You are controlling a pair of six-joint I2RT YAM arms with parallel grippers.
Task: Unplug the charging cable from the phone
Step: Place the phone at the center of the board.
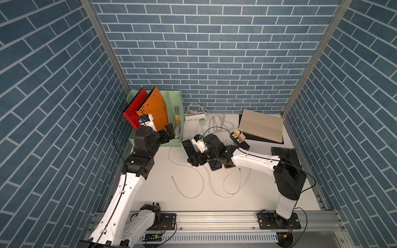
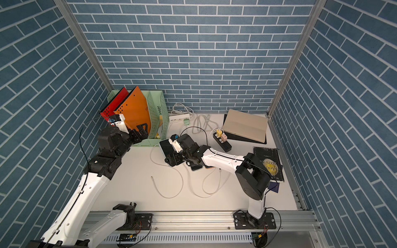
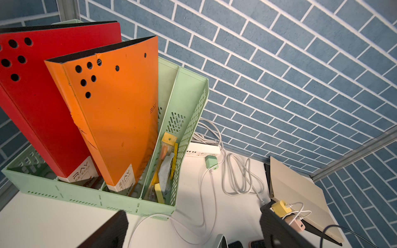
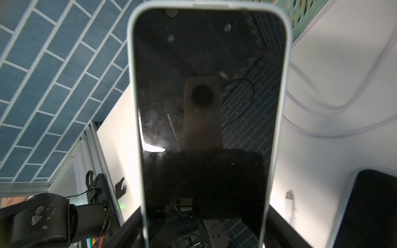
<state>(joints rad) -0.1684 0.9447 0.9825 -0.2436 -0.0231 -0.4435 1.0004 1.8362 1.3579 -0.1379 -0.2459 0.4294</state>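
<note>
1. Where the right arm reaches over mid-bench, the right gripper grasps a dark-screened phone in a pale rubbery case by its near end. In the right wrist view the black fingers press on both long edges of the phone.
2. The phone points toward the back edge, just in front of the right front corner of the mint-green perforated plastic file organiser. It is raised off the bench.
3. The white charging cable lies in loose curves over the centre of the bench. Its bare plug end lies toward the front edge, apart from the phone. No plug sits in the phone's far end.
4. The left gripper hovers before the organiser in the back left corner, its jaws spread wide with nothing between them.
5. A red folder and an orange folder lean in the organiser.
6. A black power strip carrying yellow and pink charger cubes lies toward the back right corner.
</note>
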